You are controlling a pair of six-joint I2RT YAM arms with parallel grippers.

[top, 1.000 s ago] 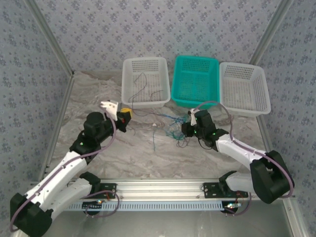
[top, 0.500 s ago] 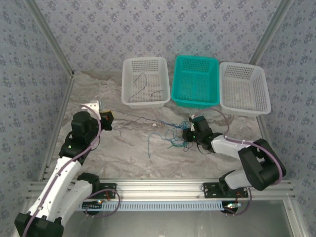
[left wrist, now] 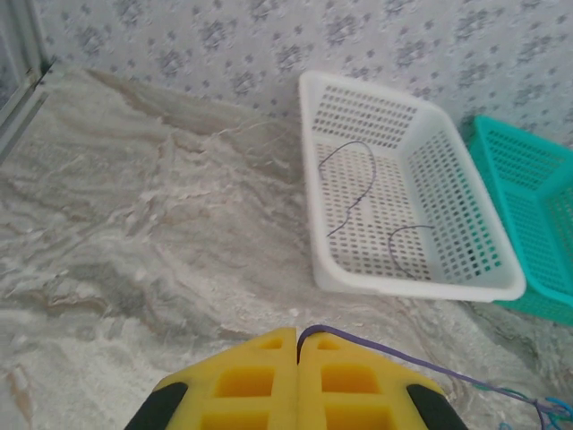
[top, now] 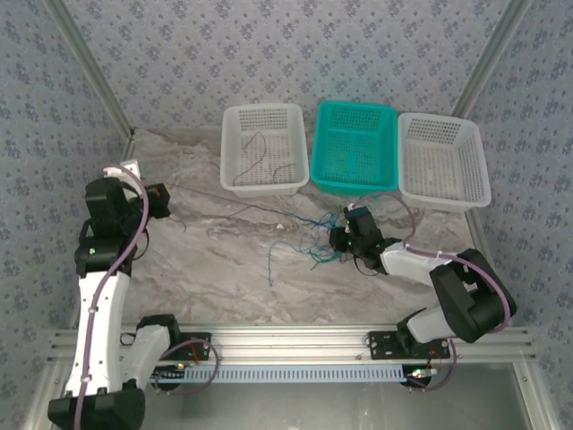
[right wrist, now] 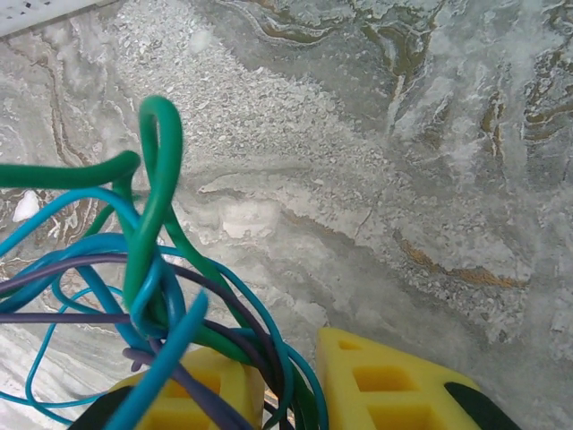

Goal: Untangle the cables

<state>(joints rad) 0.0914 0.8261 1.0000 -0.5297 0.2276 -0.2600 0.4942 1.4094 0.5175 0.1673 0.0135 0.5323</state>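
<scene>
Since the left gripper (left wrist: 297,363) pinches one purple cable (left wrist: 385,349) tight, draw gently once the part-open right gripper (right wrist: 291,394) clamps the tangle (right wrist: 152,269) between its jaws.

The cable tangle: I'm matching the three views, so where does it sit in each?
Top external: cable tangle mid-table, just left of the right gripper.
Left wrist: its edge in the bottom-right corner, where the taut purple cable ends.
Right wrist: lower left, strands running between the jaws.
Shared landmark: the marbled table.
</scene>
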